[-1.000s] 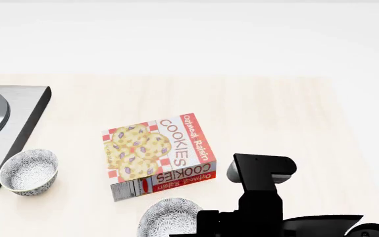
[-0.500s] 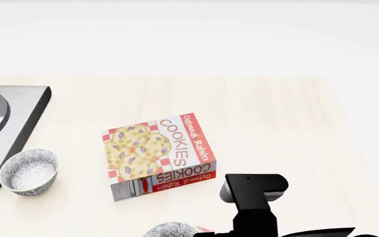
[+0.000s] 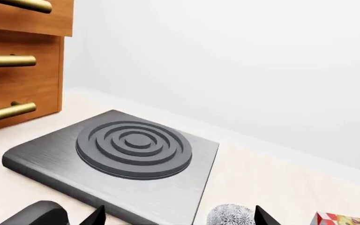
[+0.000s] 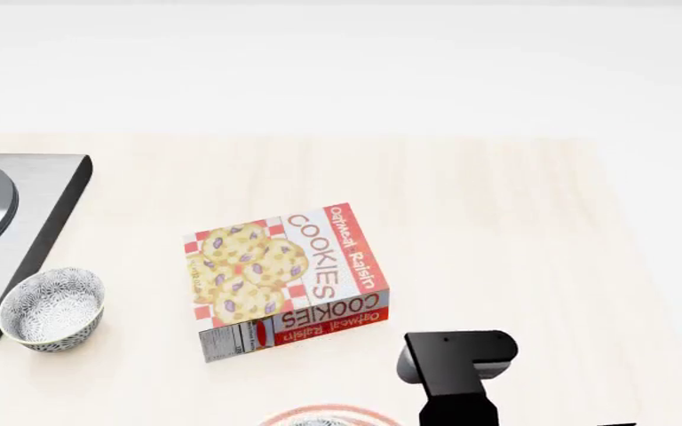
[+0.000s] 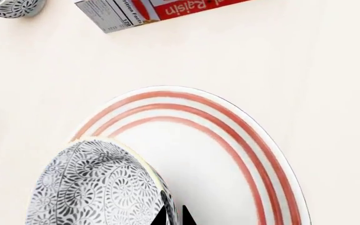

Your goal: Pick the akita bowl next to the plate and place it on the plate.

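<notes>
The bowl (image 5: 95,187) fills the lower part of the right wrist view: small and round, its outside covered in a fine grey, black and white floral speckle, with a thin pale rim. It sits over the plate (image 5: 230,154), a wide white dish with 3 concentric red rings near its edge. The bowl covers the plate's side nearest the camera; whether it rests on the plate or hangs just above it cannot be told. The right gripper (image 5: 172,216) shows only as 2 dark fingertips close together at the bowl's rim, pinching its wall.

In the head view only a sliver of the plate (image 4: 317,415) shows at the lower edge, beside the right arm (image 4: 454,368), which hides the gripper there.

A 2nd bowl (image 4: 52,309) of the same pattern, pale inside, stands upright well apart on the table (image 4: 495,222), just beside the corner of a grey burner slab (image 4: 15,231). A cookie box (image 4: 284,277) lies flat between that bowl and the arm.

The left wrist view shows the burner (image 3: 133,146), wooden drawers (image 3: 17,61) with brass handles, and the 2nd bowl (image 3: 230,215) near the slab. Of the left gripper (image 3: 176,218) only 2 dark tips show, set wide apart with nothing between them.
</notes>
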